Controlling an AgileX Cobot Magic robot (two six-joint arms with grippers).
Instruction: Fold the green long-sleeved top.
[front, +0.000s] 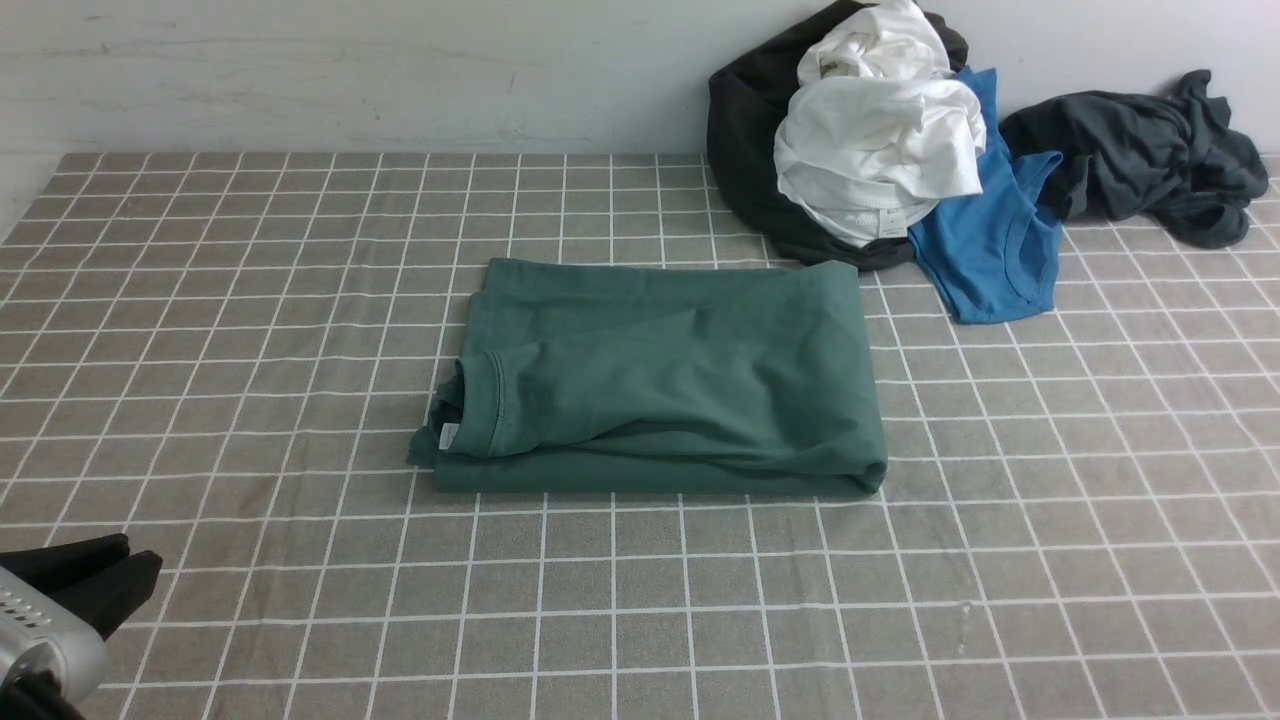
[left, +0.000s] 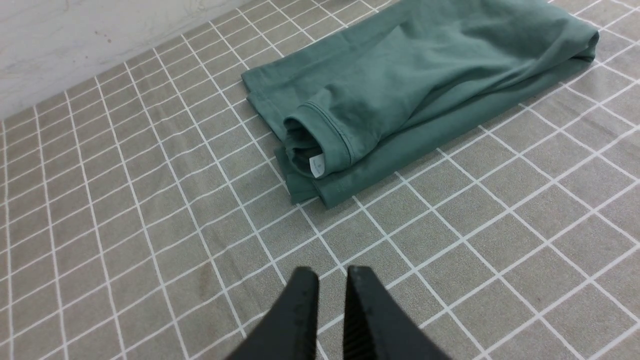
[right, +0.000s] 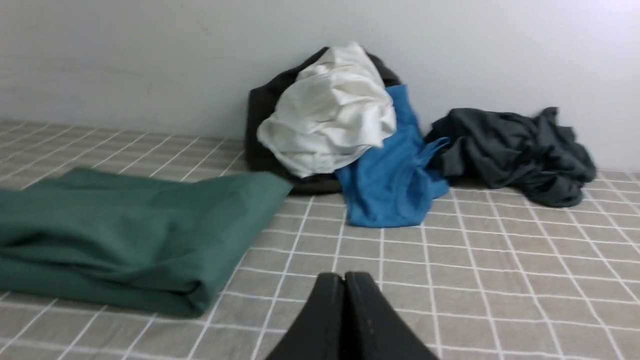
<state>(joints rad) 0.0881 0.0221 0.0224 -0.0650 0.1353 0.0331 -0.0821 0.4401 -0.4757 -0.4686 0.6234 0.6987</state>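
Lying folded, the green top (left: 410, 85) sits well apart from the left pincer (left: 331, 280).

We recorded, in the right wrist view, the black two-fingered right gripper (right: 344, 280), its fingers pressed flat together with nothing between them, above a grey-brown tablecloth with a white grid pattern (right: 500, 280). To one side lay the folded dark forest-green cotton long-sleeved top (right: 130, 240), stacked in flat layers, its rounded fold edge nearest the gripper. Against the pale grey wall (right: 150, 60) we noted a heap: a crumpled white cotton garment (right: 330, 120) on top of a black garment (right: 262, 125), with a bright blue T-shirt (right: 390, 185) trailing down from beneath the white one onto the cloth. Just beside the blue one sat a rumpled dark charcoal-grey garment (right: 515, 150).
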